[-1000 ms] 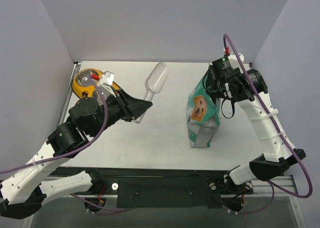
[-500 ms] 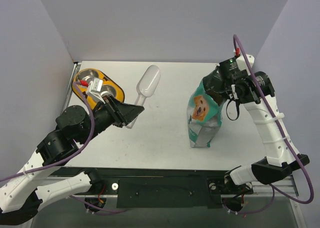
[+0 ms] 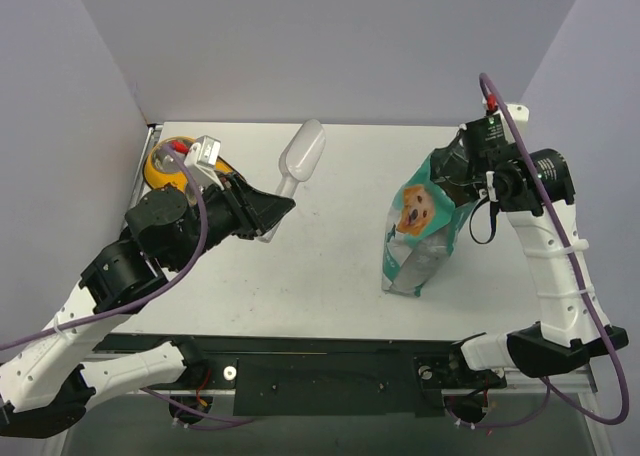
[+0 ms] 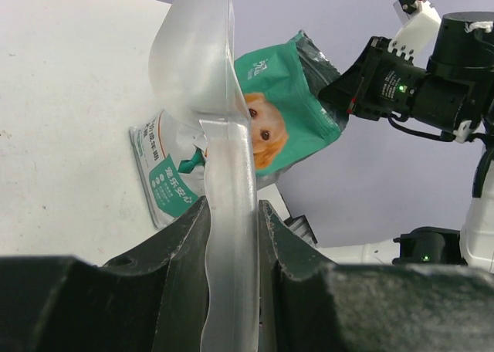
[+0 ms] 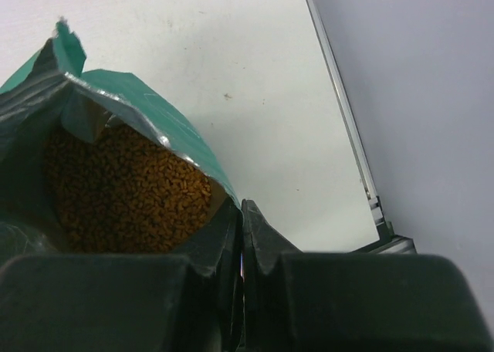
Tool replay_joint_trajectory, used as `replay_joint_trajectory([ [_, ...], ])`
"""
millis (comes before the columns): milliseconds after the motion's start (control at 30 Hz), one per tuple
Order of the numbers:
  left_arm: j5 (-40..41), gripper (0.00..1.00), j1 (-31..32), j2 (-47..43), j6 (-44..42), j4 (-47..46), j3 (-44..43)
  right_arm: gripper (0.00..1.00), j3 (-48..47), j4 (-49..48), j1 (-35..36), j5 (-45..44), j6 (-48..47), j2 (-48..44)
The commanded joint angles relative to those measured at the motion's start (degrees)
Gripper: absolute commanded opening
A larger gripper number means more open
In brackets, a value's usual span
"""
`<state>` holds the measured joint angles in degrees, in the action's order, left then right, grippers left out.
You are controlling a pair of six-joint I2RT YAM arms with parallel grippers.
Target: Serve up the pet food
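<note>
Both arms reach inward, left fingers [image 4: 184, 248] clamping the scoop [image 3: 301, 160], right fingers [image 5: 266, 248] pinching the rim of the tilted pouch [image 3: 424, 231].

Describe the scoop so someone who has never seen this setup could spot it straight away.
Look at the white table, left of centre, where the left hand grips a handle. That handle belongs to the scoop, its bowl pointing toward the back wall. It is the only see-through plastic item; the feeder is yellow and the pouch teal.

White printed characters on the pouch [image 4: 293, 97], too small and blurred for reading
</note>
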<state>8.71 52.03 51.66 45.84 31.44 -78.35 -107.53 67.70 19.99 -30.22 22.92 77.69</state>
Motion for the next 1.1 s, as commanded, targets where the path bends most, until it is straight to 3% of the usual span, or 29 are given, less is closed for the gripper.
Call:
replay_joint_trajectory([
  [0,-1.94,0.00,-1.67,1.51,-1.20,-0.24,-3.22,0.00,-2.08,-3.72,4.96,-7.91,-5.33,0.44],
  [67,-3.34,0.00,-2.37,2.04,-0.93,0.11,-3.30,0.00,-2.95,-3.63,9.88,-11.70,-7.18,1.67],
  [300,-3.17,0.00,-5.00,0.20,-0.67,2.04,-2.69,0.00,-1.02,-6.88,15.95,2.77,-8.24,4.66],
  [467,-2.30,0.00,-6.15,-1.21,-1.28,7.22,-4.27,0.00,-1.19,-11.71,22.54,6.57,-6.31,8.08],
  [833,2.45,0.00,-6.59,-4.46,-1.46,16.37,-5.50,0.00,-16.13,-12.59,31.95,5.78,1.42,22.76],
  [933,3.24,0.00,-6.68,-4.64,-1.29,18.65,-5.94,0.00,-14.74,-12.60,32.66,4.56,2.57,23.30],
  [1067,3.07,0.00,-6.68,-4.46,-0.14,19.27,-5.68,0.00,-10.34,-10.24,31.87,-3.26,5.64,20.66],
])
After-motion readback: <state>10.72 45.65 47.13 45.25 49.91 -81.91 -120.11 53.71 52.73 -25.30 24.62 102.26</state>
